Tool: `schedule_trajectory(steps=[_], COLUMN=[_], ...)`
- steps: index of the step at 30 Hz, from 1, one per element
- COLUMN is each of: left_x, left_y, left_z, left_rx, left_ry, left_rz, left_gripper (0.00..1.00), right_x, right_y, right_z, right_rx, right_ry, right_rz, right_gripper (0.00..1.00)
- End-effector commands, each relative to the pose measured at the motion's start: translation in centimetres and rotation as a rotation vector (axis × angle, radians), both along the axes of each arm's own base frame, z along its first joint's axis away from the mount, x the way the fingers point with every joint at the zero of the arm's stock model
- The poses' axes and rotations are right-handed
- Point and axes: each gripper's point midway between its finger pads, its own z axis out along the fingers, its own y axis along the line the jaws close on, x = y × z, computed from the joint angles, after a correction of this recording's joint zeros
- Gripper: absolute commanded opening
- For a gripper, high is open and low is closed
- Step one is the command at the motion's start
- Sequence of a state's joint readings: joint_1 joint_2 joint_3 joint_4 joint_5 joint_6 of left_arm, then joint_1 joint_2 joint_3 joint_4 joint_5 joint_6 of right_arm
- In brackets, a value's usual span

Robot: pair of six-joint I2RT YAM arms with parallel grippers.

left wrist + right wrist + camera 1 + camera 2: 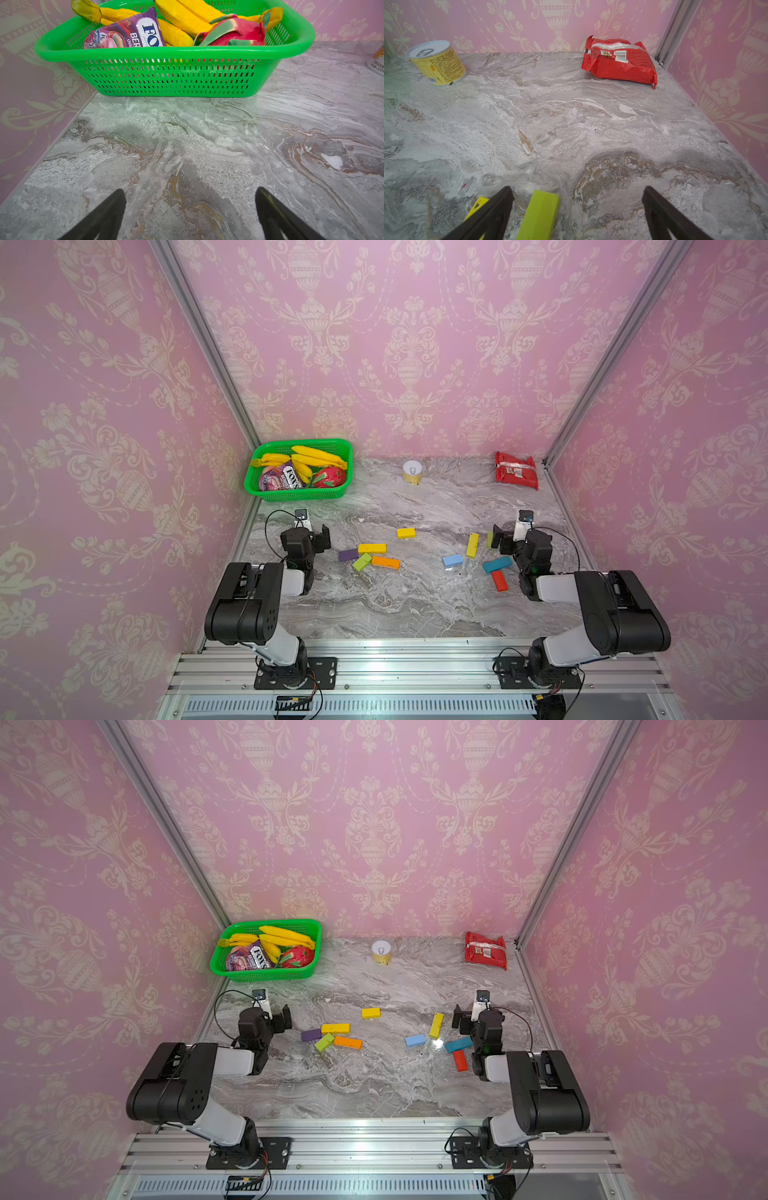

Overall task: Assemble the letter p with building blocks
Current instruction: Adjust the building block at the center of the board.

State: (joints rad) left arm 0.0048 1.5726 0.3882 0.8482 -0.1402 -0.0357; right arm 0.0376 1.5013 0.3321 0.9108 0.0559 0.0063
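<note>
The building blocks lie scattered on the marble table in both top views. On the left are two yellow bars (406, 533) (372, 548), a purple (348, 555), a lime green (362, 562) and an orange (385, 562). On the right are a light blue (452, 560), a yellow (472, 545), a teal (497, 564) and a red (499, 581). My left gripper (322, 537) (190, 199) is open over bare table, left of the purple bar. My right gripper (496, 537) (577, 199) is open, and a second lime green bar (538, 216) lies flat between its fingers, near one of them.
A green basket (299, 493) holding bananas, a sweets bag and a dragon fruit stands at the back left. A yellow can (412, 472) is at the back middle and a red snack packet (516, 470) at the back right. Pink walls close three sides.
</note>
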Motion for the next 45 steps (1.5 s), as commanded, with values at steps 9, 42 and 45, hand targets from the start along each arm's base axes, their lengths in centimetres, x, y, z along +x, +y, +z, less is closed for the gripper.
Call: schedule_trajectory(steps=[9,42,45], left_x=[-0.1,0.7,0.7], left_y=[0.6,-4.8,-6.6], left_z=[-0.4,8.3,8.5], left_rx=[-0.003,-0.434,-0.434], left_ry=[0.011,0.171,0.235], left_rz=[0.029,-0.029,-0.083], left_gripper=[0.99,0.76,0.77], right_x=[0.6,1.4,1.5], right_y=[0.0,14.5,18.9], right_z=[0.6,7.0,6.7], right_rx=[0.008,0.198,0.18], right_ry=[-0.012,0.496,0.544], right_rz=[0.002,0.165,0.262], right_gripper=[1.0,0.98,0.95])
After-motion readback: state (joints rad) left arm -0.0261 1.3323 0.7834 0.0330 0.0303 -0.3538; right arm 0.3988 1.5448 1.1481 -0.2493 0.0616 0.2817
